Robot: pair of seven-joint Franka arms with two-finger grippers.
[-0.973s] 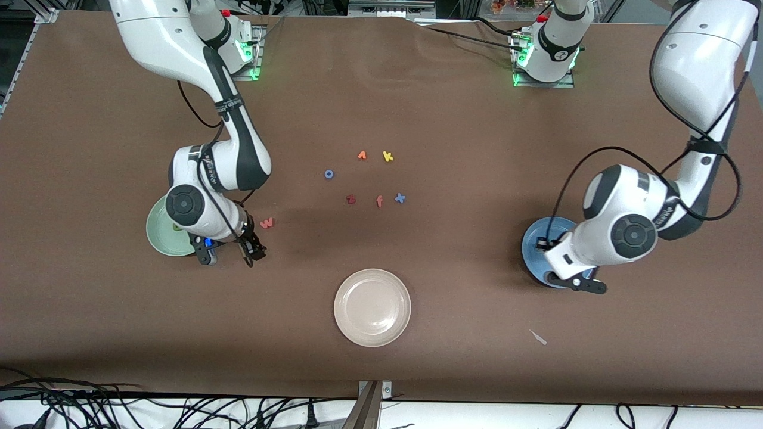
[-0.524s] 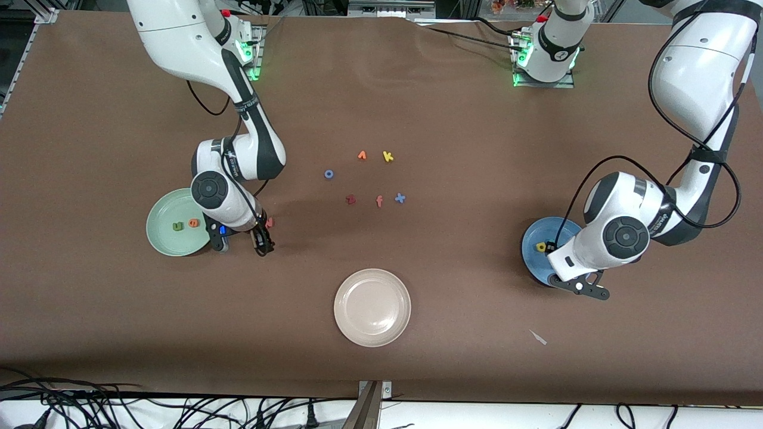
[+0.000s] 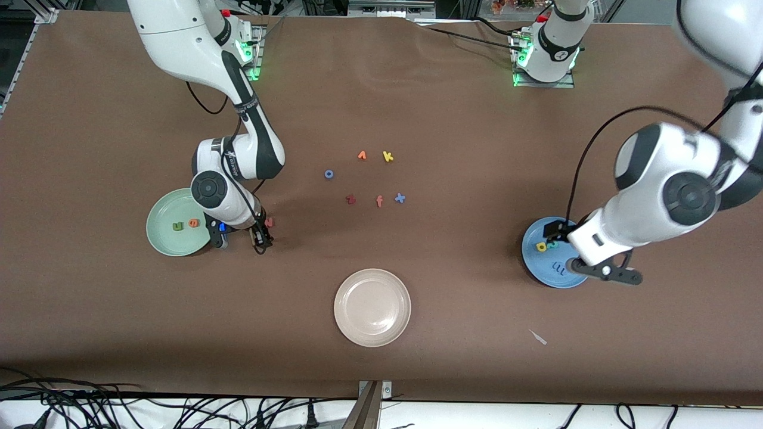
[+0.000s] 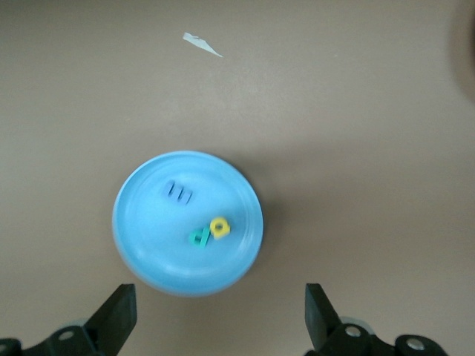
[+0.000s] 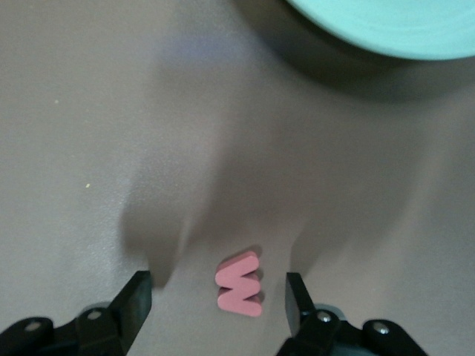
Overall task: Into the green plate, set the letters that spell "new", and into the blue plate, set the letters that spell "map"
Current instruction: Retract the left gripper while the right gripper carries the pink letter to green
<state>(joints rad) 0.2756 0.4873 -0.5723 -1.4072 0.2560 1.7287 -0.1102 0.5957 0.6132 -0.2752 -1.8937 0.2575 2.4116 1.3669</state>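
From the front camera, your right gripper [image 3: 260, 237] is down at the table just beside the round pale mint-green plate [image 3: 161, 238], which already holds the small green foam n [image 3: 177, 226] and orange foam e [image 3: 193, 223]; the reddish-pink foam w [image 3: 269, 222] peeks out at the fingers. Your left gripper [image 3: 614, 274] hangs over the rim of the round bright blue plate [image 3: 539, 265], where the blue m [image 3: 558, 267], yellow a [image 3: 541, 246] and teal p [image 3: 553, 244] lie. In the left wrist view the fingers stand wide apart and empty above that plate [image 4: 141, 245]; let this arm wait. In the right wrist view the w [image 5: 239, 283] lies flat on the table between the parted fingers [image 5: 133, 297], not yet gripped, nearer one finger: centre it, then squeeze gently, since foam probably gives.
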